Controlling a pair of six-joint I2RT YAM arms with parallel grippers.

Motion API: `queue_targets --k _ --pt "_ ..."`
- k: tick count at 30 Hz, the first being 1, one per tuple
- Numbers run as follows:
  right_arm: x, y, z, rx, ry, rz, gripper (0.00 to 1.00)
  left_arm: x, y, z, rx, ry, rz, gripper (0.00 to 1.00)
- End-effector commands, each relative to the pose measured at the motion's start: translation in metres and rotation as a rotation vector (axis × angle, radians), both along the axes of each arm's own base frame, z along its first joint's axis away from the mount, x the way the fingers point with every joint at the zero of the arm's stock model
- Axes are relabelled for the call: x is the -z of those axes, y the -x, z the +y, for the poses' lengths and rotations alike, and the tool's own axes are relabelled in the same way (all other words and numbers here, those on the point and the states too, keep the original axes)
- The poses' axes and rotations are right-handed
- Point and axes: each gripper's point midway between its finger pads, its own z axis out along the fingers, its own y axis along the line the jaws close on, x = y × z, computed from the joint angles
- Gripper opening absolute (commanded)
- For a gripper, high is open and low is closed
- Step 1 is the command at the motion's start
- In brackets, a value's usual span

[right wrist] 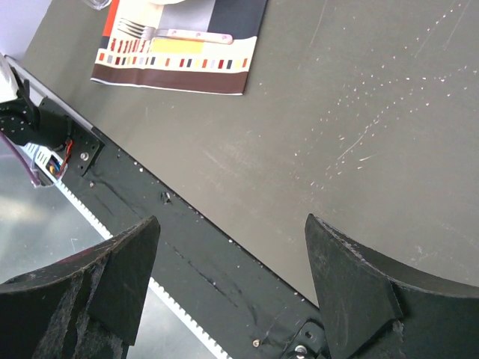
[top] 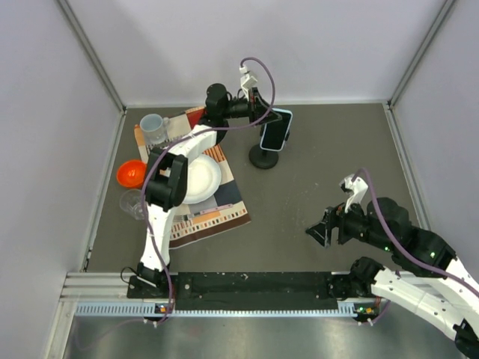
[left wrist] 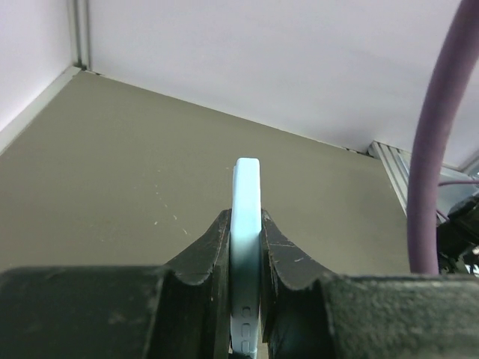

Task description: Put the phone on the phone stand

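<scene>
The dark grey desk (top: 337, 172) is the biggest thing here. On its left side lies a striped mat (top: 224, 213), and a white plate (top: 206, 179) sits on the mat. The right pincer (right wrist: 230, 228) hangs high over the bare desk near the front — its two fingers are spread wide with nothing between them. The left pincer (left wrist: 245, 224) reaches to the back of the desk and pinches the phone (top: 275, 129) by its two flat sides. The phone stands up with a lean, right over the round foot of the phone stand (top: 263, 158). It may be sitting on the stand — the top view is too small to be sure. An orange bowl (top: 132, 173) sits just left of the mat.
</scene>
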Motion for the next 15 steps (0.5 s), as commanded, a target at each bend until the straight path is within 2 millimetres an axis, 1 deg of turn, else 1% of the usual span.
queue_targets --k 1,2,3,5,6,9,10,11,12,13,14,15 --pt "-0.003 -0.005 0.005 0.002 -0.011 -0.007 0.79 -0.034 0.014 0.001 0.093 0.042 -0.144 0.00" --pt "-0.004 -0.005 0.005 0.002 -0.014 -0.007 0.79 -0.024 0.008 0.003 0.093 0.021 -0.104 0.00" --pt "-0.004 -0.004 0.005 0.001 -0.018 -0.008 0.79 -0.019 0.005 0.005 0.092 0.014 -0.098 0.00" --pt "-0.005 -0.003 0.004 0.003 -0.023 -0.008 0.79 -0.008 -0.001 0.013 0.077 0.002 -0.063 0.08" --pt "-0.007 -0.003 0.004 0.006 -0.029 -0.011 0.79 -0.006 -0.002 0.015 0.072 0.001 -0.051 0.18" --pt "-0.005 -0.003 0.005 0.004 -0.029 -0.004 0.79 -0.006 -0.004 0.024 0.045 -0.005 -0.039 0.32" --pt "-0.006 -0.003 0.005 0.003 -0.027 -0.006 0.79 -0.010 -0.005 0.028 0.033 -0.005 -0.046 0.41" --pt "-0.006 -0.003 0.005 0.002 -0.029 -0.005 0.79 -0.009 -0.008 0.030 0.014 -0.015 -0.024 0.45" --pt "-0.006 -0.003 0.005 0.000 -0.029 -0.005 0.79 -0.011 -0.008 0.032 0.010 -0.018 -0.039 0.49" --pt "-0.006 -0.003 0.005 -0.002 -0.029 -0.007 0.79 -0.015 -0.008 0.037 -0.003 -0.018 -0.037 0.55" --pt "-0.006 -0.003 0.005 -0.001 -0.029 -0.005 0.79 -0.018 -0.006 0.039 0.000 -0.017 -0.039 0.77" --pt "-0.006 -0.003 0.005 0.000 -0.028 -0.010 0.79 -0.021 -0.005 0.041 -0.001 -0.014 -0.040 0.93"
